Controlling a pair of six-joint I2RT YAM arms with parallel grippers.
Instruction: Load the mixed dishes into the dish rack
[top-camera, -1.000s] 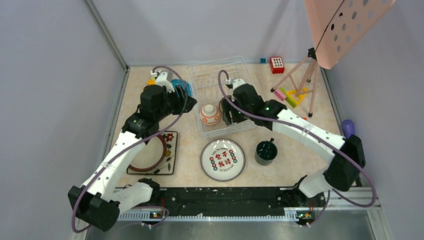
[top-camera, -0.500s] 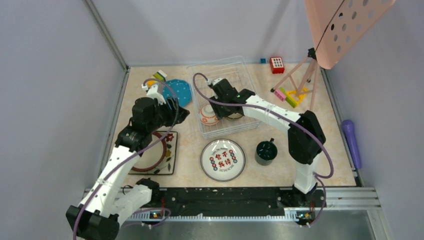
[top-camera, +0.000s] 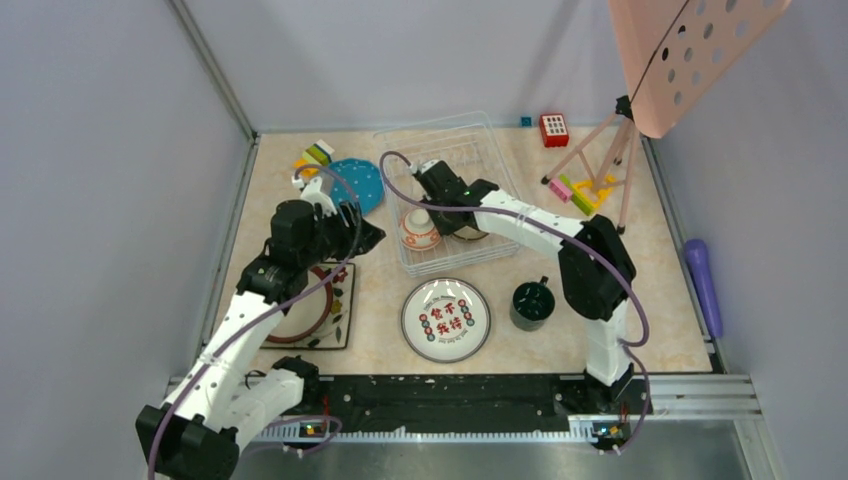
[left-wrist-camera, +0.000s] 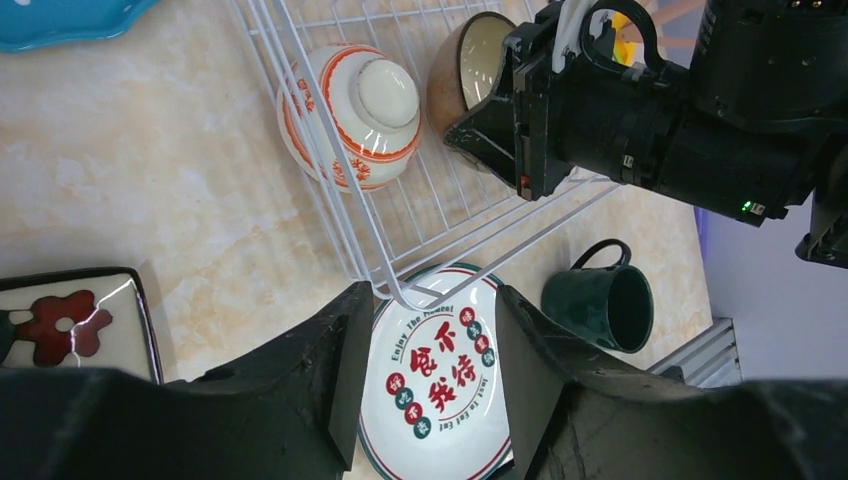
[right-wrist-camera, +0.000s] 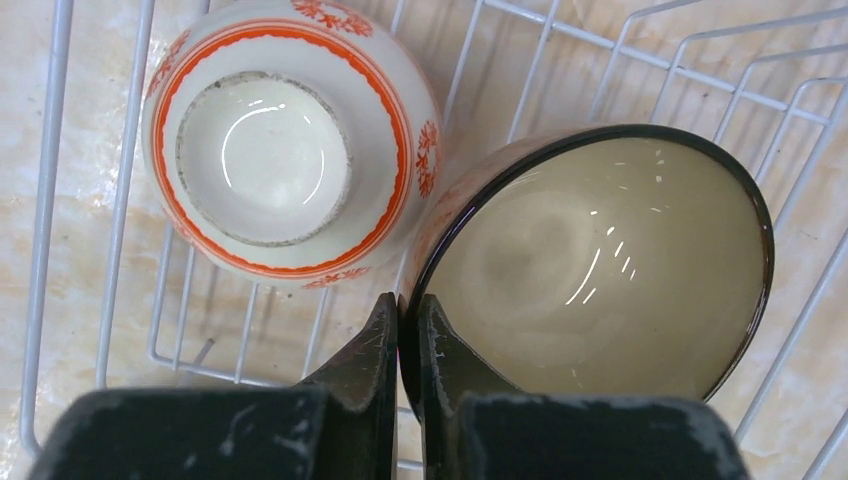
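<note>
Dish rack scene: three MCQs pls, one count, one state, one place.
1. Bowls in the rack?
A one
B two
C three

2. Right tool?
A shut on the brown bowl, at its rim
B open above the rack
C shut on nothing

3. Where is the mug?
A in the rack
B inside the brown bowl
C on the table, right of the round plate

Answers:
1 B: the orange-white bowl and the brown bowl both lie inside.
2 A: the right wrist view shows the rim pinched.
3 C: it stands outside the rack, beside that plate.
</note>
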